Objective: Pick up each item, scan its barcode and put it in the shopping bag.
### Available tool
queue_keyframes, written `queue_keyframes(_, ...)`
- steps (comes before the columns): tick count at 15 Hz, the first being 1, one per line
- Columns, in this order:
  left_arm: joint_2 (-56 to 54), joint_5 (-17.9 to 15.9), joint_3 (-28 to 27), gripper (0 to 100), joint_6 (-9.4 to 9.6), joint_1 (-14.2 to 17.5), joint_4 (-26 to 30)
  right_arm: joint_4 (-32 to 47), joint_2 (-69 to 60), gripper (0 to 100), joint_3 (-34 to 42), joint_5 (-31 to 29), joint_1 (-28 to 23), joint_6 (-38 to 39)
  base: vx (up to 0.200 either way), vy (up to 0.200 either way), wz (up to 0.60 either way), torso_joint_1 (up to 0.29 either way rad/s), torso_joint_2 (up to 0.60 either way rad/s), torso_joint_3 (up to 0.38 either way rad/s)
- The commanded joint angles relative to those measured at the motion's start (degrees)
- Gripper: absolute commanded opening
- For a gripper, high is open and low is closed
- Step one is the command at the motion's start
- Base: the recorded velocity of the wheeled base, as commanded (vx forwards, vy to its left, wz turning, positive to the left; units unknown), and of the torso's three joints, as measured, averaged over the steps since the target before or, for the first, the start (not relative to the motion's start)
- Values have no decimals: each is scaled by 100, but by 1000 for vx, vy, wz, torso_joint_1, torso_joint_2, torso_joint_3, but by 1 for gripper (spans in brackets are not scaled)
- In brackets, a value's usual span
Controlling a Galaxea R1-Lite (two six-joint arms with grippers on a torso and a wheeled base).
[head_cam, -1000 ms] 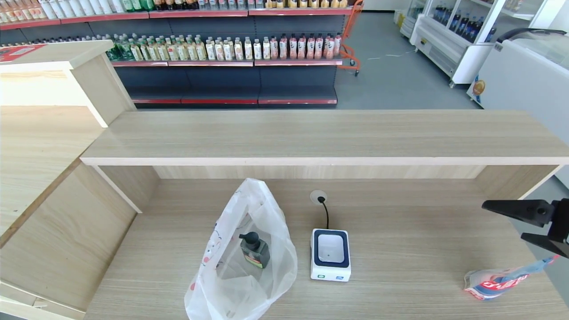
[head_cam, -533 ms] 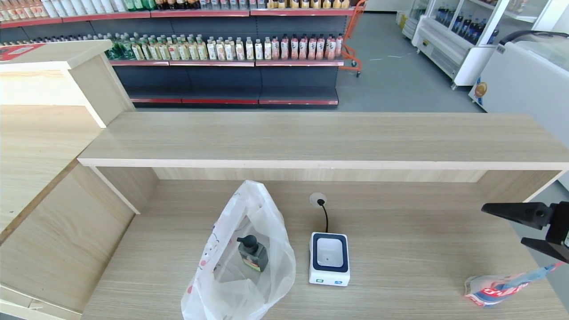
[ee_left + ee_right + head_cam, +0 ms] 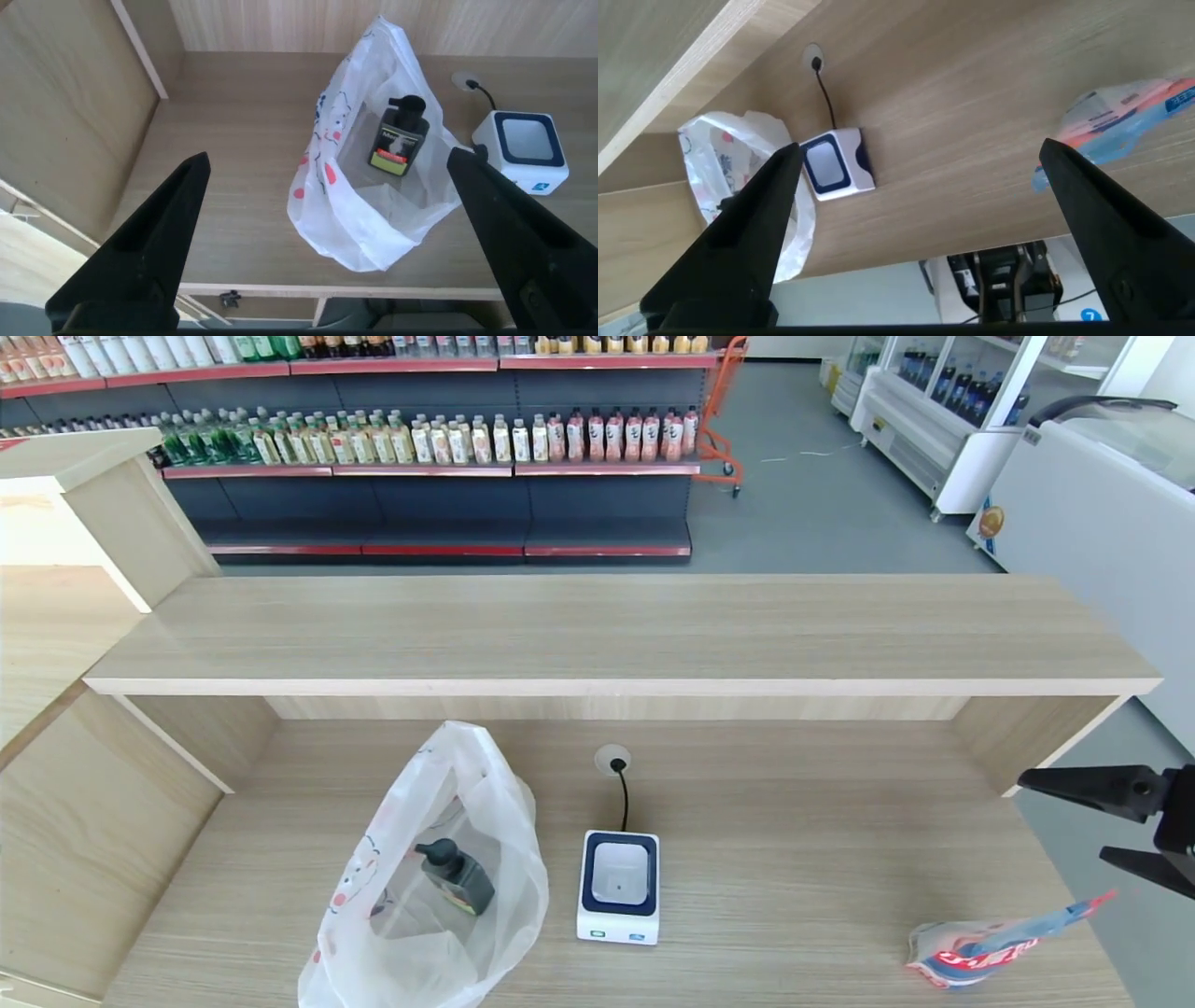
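A translucent white shopping bag (image 3: 411, 905) lies open on the low wooden counter (image 3: 794, 859), and a dark pump bottle (image 3: 456, 875) lies inside it. Right of the bag stands a white and blue barcode scanner (image 3: 619, 887). A red, white and blue snack packet (image 3: 990, 947) lies near the counter's front right corner. My right gripper (image 3: 1064, 814) hangs open and empty above and right of the packet. My left gripper (image 3: 327, 161) is open and empty, in front of the bag (image 3: 346, 205) and bottle (image 3: 400, 140). The right wrist view takes in the scanner (image 3: 831, 165) and packet (image 3: 1120, 117).
A raised wooden ledge (image 3: 616, 635) runs along the back of the counter, with side walls at both ends. The scanner's black cable (image 3: 624, 798) runs back to a hole in the counter. Shop shelves with bottles and freezers stand beyond.
The head camera has swung, so the whole scene sits further left in the picture. Bag, bottle, scanner and packet keep their places on the counter. The right gripper stays open.
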Motion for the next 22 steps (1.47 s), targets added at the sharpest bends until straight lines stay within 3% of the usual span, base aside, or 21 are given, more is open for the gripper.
queue_keyframes(1,-2,-4,1,100,-7,0,-6,6,-26,100,14,2,9,5,0,0,0,0,0,0)
queue_keyframes(7,-2,75,1,100,-332,0,-24,165,-131,100,5,28,9,5,-167,0,0,2,1,2)
queue_keyframes(9,-2,75,1,100,-323,0,-24,165,-131,100,5,28,9,5,-200,0,0,14,5,0)
queue_keyframes(13,-2,49,1,100,-121,0,-15,165,-114,100,5,2,-9,22,-150,0,0,1,-1,3)
queue_keyframes(16,-2,40,1,100,-94,0,-15,165,71,100,-66,-59,-475,93,0,-67,0,1,-1,1)
queue_keyframes(18,-2,49,1,100,37,0,-15,165,370,100,-92,-68,-1160,277,0,-200,0,-17,0,10)
queue_keyframes(22,-2,49,1,100,37,0,-15,349,563,100,-206,-42,-1468,743,0,-200,0,12,4,0)
